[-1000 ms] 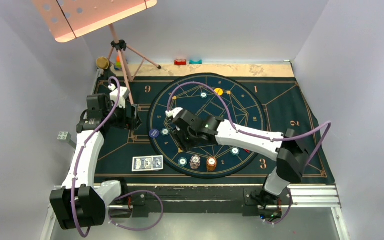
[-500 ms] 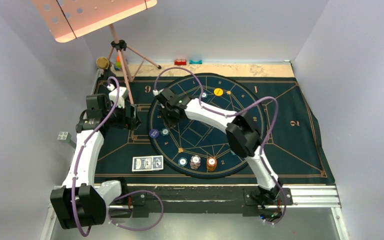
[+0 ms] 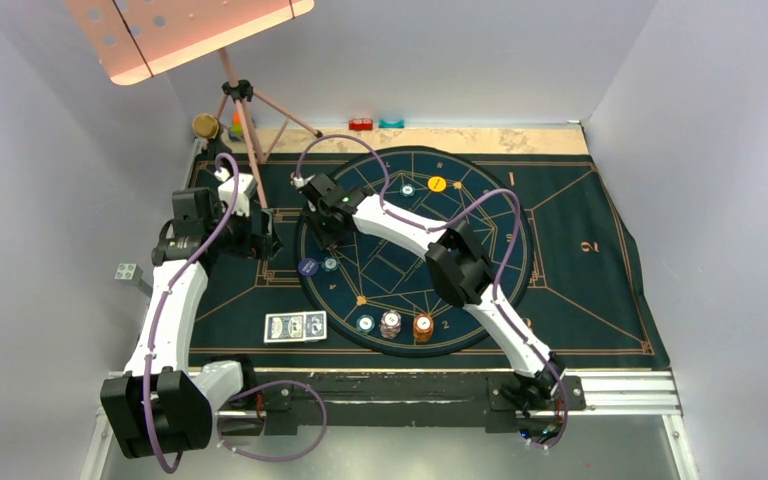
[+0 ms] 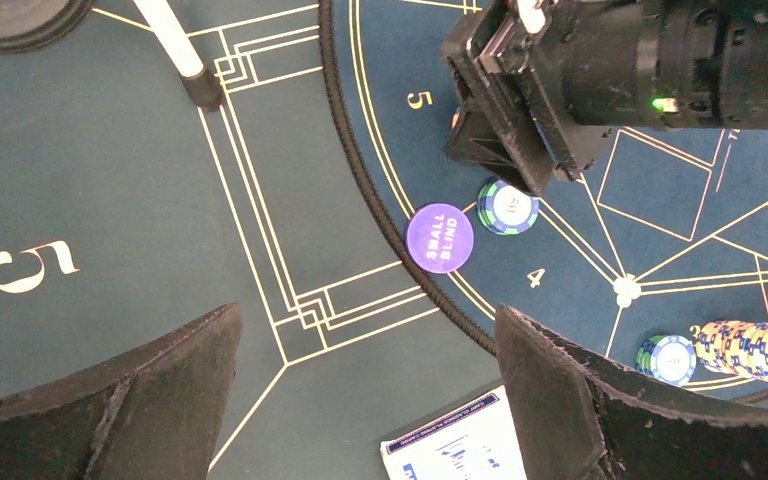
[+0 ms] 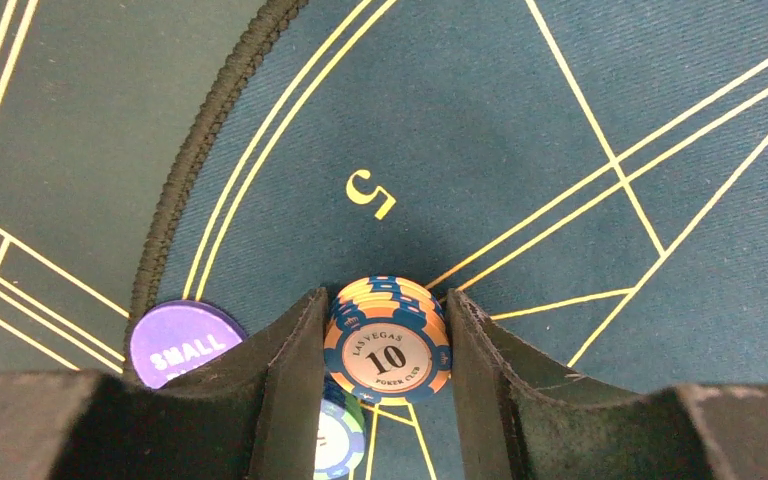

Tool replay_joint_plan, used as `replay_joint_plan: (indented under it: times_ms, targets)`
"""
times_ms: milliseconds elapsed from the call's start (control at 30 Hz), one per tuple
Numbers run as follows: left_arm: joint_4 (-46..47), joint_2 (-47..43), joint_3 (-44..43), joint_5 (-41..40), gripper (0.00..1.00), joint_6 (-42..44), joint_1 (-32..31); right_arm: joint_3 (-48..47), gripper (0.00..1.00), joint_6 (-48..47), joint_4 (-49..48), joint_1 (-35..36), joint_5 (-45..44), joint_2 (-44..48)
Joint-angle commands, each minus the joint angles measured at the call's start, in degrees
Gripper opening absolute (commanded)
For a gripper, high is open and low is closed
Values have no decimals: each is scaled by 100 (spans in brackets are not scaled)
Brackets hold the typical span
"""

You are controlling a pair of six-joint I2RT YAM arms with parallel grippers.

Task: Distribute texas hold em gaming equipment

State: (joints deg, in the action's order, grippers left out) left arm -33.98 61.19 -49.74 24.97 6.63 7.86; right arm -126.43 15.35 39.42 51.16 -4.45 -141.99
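Note:
My right gripper (image 3: 326,233) (image 5: 385,302) is shut on a small stack of orange-and-blue "10" poker chips (image 5: 390,345), held by the "5" mark at the round mat's left edge. A purple "small blind" disc (image 3: 308,267) (image 4: 441,237) (image 5: 175,340) and a teal chip (image 3: 331,264) (image 4: 508,207) (image 5: 337,440) lie just beside it. My left gripper (image 3: 265,236) (image 4: 368,318) is open and empty above the dark mat, left of the round mat. Blue-backed cards (image 3: 295,326) (image 4: 455,450) lie near the front. A teal chip (image 3: 365,323), a white stack (image 3: 390,324) and an orange stack (image 3: 423,326) sit at the front rim. A yellow disc (image 3: 438,183) lies at the back.
A pink tripod stand (image 3: 245,120) rises at the back left; one of its legs (image 4: 200,85) ends close to my left gripper. Small red (image 3: 361,124) and teal (image 3: 392,123) blocks sit on the back ledge. The right arm (image 3: 455,265) spans the round mat.
My right arm has swung from the round mat's middle to its left edge by the "5" mark. The left arm has not moved.

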Motion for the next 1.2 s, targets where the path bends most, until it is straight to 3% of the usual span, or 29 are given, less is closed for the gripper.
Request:
replay_joint_plan:
  times_ms: [0,100,267,400,533,633,800,1000,1167]
  targets:
    - [128,-73,-45,133,100,52,45,-289,6,21,-119,18,227,-100]
    - [130,-80,-45,132,100,57,47,-278,16,67,-87,20,302,-164]
    - [138,-74,-36,131,100,66,43,-258,61,63,-88,17,396,-119]
    - [132,-88,-36,130,100,72,47,-387,74,-15,-51,9,261,70]
    - [133,-100,-36,122,100,68,43,-473,78,-73,45,-22,91,446]
    - [128,-111,-33,109,100,66,46,45,79,-91,-100,-39,-29,1059]
    - [123,-114,-36,104,100,65,42,1531,79,-45,-342,-43,-99,2310]
    - [129,-114,-28,122,100,80,44,4005,85,-143,-702,47,287,3965]
    - [136,-88,-19,136,100,88,45,4976,89,-312,-433,554,199,4607]
